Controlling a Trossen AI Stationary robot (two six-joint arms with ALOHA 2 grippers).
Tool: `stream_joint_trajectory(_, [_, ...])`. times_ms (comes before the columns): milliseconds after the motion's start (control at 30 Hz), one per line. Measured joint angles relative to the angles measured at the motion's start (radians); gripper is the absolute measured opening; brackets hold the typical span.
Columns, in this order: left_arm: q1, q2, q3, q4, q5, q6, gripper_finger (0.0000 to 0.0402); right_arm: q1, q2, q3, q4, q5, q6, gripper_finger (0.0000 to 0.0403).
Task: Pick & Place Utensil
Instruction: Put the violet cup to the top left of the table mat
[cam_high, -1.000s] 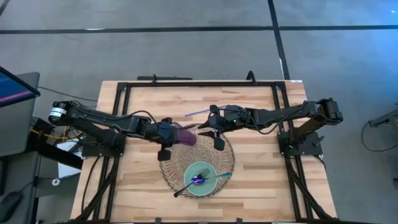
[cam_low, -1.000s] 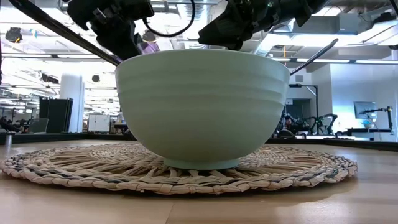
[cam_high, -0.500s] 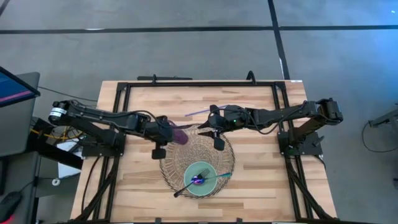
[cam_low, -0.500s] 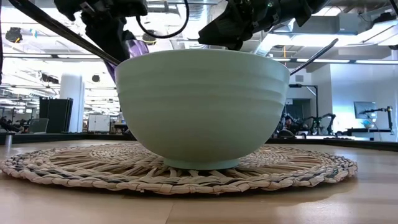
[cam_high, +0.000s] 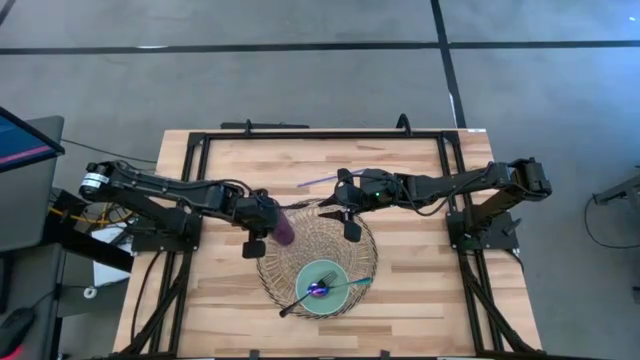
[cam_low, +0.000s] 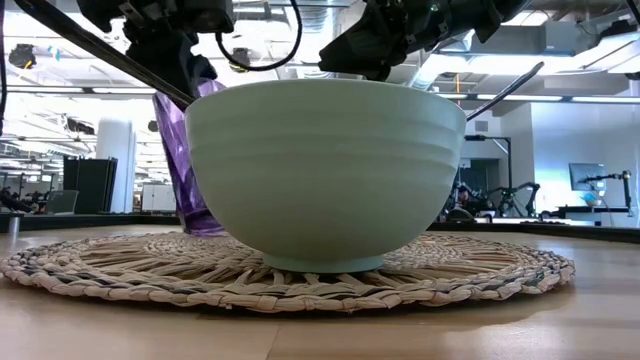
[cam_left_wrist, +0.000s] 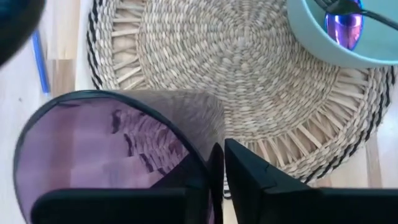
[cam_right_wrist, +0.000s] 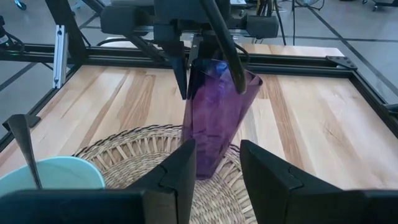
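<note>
Fingers of the left gripper (cam_right_wrist: 208, 59) are clamping the translucent purple plastic cup (cam_right_wrist: 217, 115), tilted over the round woven straw mat (cam_high: 365, 255). The right gripper (cam_high: 345, 212) is hovering nearby, its fingers spread and empty.

Two dark jointed arms w/ black cables; right arm (cam_high: 440, 184) shows green LED

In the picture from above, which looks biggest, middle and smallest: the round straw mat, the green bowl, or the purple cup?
1. Straw mat
2. Green bowl
3. Purple cup, held by the left gripper
</note>
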Motion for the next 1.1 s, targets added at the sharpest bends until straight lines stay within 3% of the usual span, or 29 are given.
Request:
stream_joint_trajectory(500, [0.0,0.04,0.0,0.104,-0.001,0.02,0.0058,0.0,0.0,0.0,-0.003,0.0,0.0,0.0119])
stream_joint_trajectory(1100, [0.0,0.039,0.0,0.116,0.01,0.032,0.0058,0.0,0.0,0.0,0.0,0.0,0.0,0.0119])
